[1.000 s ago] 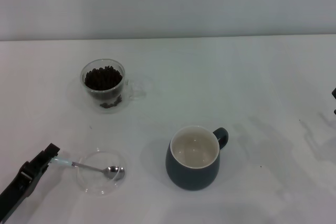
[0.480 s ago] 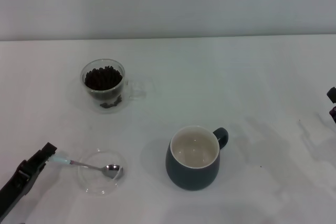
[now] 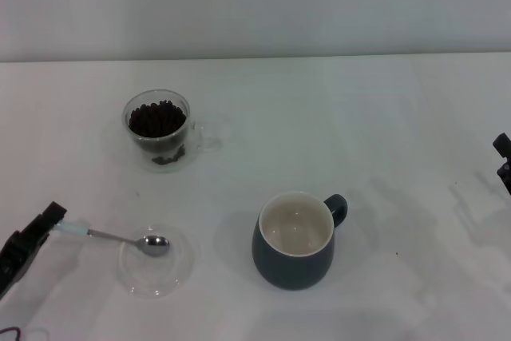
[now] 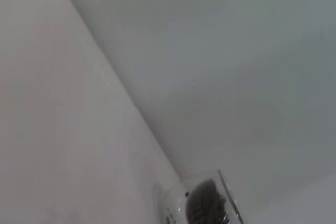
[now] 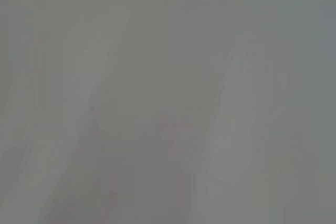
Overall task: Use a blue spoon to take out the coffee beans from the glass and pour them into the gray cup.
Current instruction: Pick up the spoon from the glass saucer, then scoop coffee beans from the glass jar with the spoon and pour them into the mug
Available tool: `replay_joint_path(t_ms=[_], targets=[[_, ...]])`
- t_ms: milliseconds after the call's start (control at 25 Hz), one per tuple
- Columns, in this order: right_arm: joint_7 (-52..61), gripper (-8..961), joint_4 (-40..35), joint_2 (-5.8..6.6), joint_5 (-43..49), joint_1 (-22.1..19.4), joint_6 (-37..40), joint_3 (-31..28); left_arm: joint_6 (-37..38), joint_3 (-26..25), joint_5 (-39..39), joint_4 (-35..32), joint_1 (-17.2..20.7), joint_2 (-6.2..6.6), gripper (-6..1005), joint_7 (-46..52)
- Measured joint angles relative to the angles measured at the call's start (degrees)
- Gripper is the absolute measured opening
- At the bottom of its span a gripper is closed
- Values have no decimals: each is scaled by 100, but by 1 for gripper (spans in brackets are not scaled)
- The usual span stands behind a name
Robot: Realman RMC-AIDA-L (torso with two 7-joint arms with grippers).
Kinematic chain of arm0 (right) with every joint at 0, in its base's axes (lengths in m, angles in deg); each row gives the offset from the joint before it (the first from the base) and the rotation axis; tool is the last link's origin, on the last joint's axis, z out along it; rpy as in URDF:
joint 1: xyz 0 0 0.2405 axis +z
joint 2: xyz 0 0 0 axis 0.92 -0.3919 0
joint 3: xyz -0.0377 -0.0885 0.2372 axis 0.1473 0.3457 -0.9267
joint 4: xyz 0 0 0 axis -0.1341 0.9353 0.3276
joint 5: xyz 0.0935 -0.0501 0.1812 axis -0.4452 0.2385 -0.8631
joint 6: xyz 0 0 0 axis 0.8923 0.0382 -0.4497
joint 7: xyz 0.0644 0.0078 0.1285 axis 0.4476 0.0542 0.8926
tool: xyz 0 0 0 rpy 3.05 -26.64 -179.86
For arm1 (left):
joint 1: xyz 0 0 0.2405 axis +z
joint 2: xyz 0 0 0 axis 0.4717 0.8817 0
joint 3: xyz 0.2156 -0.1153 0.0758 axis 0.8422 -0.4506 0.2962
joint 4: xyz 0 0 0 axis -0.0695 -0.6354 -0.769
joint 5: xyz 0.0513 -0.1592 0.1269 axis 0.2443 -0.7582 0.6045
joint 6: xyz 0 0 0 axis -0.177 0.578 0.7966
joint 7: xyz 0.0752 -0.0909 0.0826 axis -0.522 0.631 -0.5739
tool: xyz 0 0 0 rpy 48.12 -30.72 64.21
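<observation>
Drawn back toward 8 o'clock, left gripper (image 3: 54, 220) pinches the blue spoon (image 3: 120, 238) (bowl over a clear dish (image 3: 156, 259)).
Right gripper (image 3: 504, 161) sits at 3 o'clock, fingers unreadable.

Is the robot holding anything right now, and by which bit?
Yes: the left gripper pinches the blue spoon by its pale handle's tip.

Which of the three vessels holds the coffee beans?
The glass, the clear handled mug at far left. The gray cup shows a bare cream inside, and the flat clear dish is empty under the blue spoon's bowl.
</observation>
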Motion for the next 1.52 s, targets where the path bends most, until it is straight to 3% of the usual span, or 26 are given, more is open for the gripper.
replay_joint_path(t_ms=[560,960,1080,1120,1160,1200,1520], targets=[[-8,497,-59,-4,0,6,-16,10,99,-4,43,-526,103,142,132,38],[-12,497,-98,-4,0,15,-7,13,498,-12,10,-842,82,407,132,110],[-13,497,-182,-3,0,8,7,104,508,-11,24,-1019,27,602,132,365],[-14,497,-220,-3,0,8,8,146,508,-11,24,-1019,27,602,132,365],[-14,497,-258,-3,0,7,9,189,509,-12,41,-1044,-106,766,132,532],[-14,497,-298,-3,0,6,12,224,508,-12,42,-1044,-120,781,132,547],[-13,498,-579,-3,0,-12,160,649,228,36,147,-1074,-688,1378,131,1180]])
